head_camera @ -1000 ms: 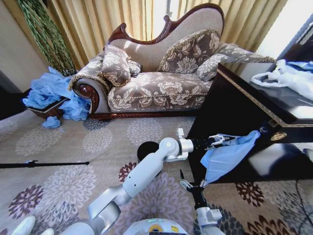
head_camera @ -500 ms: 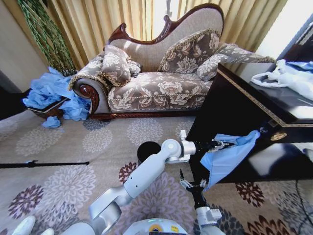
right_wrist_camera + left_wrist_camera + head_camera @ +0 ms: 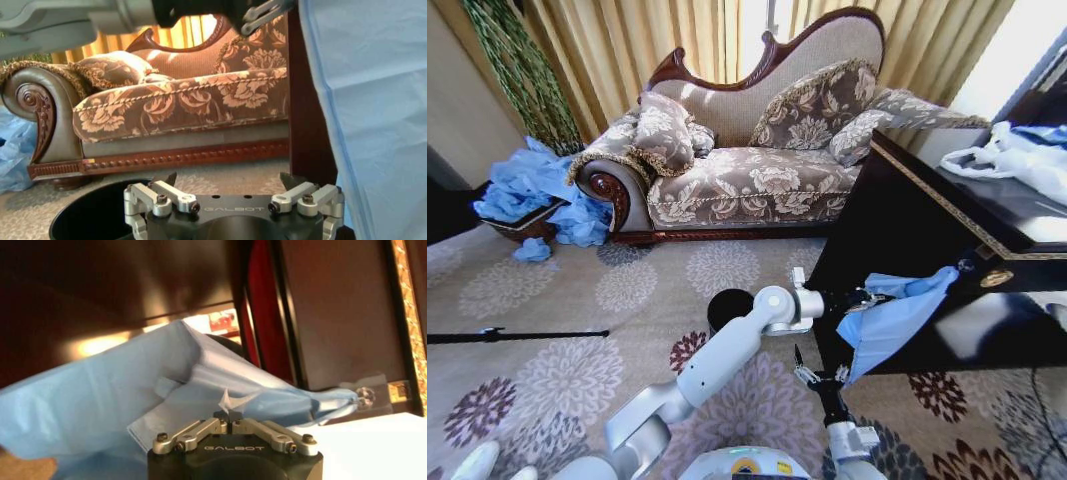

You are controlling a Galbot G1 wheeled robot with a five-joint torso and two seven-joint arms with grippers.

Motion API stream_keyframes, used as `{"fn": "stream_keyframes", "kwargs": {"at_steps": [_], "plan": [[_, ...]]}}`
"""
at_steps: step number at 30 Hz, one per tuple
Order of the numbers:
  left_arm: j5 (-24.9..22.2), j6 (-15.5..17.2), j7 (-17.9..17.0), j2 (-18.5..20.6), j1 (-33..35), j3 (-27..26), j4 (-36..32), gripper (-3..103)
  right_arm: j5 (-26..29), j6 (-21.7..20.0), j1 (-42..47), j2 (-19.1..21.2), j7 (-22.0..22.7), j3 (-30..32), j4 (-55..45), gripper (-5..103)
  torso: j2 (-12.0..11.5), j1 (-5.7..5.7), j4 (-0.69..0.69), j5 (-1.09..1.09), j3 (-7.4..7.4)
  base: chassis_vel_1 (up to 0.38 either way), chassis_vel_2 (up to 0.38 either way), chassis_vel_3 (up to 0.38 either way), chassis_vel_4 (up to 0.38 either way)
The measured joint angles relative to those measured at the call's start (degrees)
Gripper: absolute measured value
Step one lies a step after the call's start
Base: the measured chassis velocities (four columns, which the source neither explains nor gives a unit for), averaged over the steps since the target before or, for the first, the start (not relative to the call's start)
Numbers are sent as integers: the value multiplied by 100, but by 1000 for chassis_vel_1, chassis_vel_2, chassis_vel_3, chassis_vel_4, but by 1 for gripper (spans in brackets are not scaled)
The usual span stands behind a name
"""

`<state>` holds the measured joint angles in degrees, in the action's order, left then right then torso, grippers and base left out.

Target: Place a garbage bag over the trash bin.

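**A:** Where does the thin, light-blue, wrinkly plastic garbage bag (image 3: 893,320) sit?

**B:** It hangs in the air in front of the dark, gold-trimmed wooden cabinet (image 3: 947,215), draped downward. The left claw (image 3: 864,297) has its fingers pinched together on the bag's upper edge; the left wrist view shows them closed on a fold of film (image 3: 229,412). The far corner of the bag looks snagged on or resting against the cabinet's small knob (image 3: 363,397), though I can't tell if it is truly caught.

**A:** And the bin?

**B:** The small black round trash bin (image 3: 727,305) stands on the floral carpet (image 3: 557,300), well to the left of the bag and partly behind the left arm. The right wrist view shows its open rim (image 3: 90,215) just to the left of that claw.

**A:** What is the right claw doing?

**B:** The right claw (image 3: 233,192) sits low, beneath the bag, fingers spread apart and holding nothing; the bag's hanging edge (image 3: 360,100) is just beside it.

**A:** So how is this step done well?

**B:** I'd say the mouth needs opening first. The right claw should take the free lower edge, one layer only, so the two claws can pull the opening wide. Keep the film slack, since it would tear easily, and free the corner from the knob before carrying the bag over to the bin.
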<state>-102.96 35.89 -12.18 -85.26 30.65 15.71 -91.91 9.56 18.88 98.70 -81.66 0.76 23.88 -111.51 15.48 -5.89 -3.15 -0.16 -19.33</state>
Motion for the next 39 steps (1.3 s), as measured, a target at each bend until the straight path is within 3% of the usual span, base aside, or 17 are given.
{"fn": "stream_keyframes", "kwargs": {"at_steps": [8,22,39], "plan": [[15,13,-183,303,124,-187,-109,0,4,38,41,-1,0,13,0,100,0,0,0,0,0,0,0,0,0],[-83,44,-611,1083,745,-428,-865,0,76,120,43,21,-60,-23,-18,100,0,0,0,0,0,0,0,0,0],[-52,143,-601,2032,1429,-1160,-1457,0,89,167,54,-10,-128,-91,-33,100,0,0,0,0,0,0,0,0,0]]}}
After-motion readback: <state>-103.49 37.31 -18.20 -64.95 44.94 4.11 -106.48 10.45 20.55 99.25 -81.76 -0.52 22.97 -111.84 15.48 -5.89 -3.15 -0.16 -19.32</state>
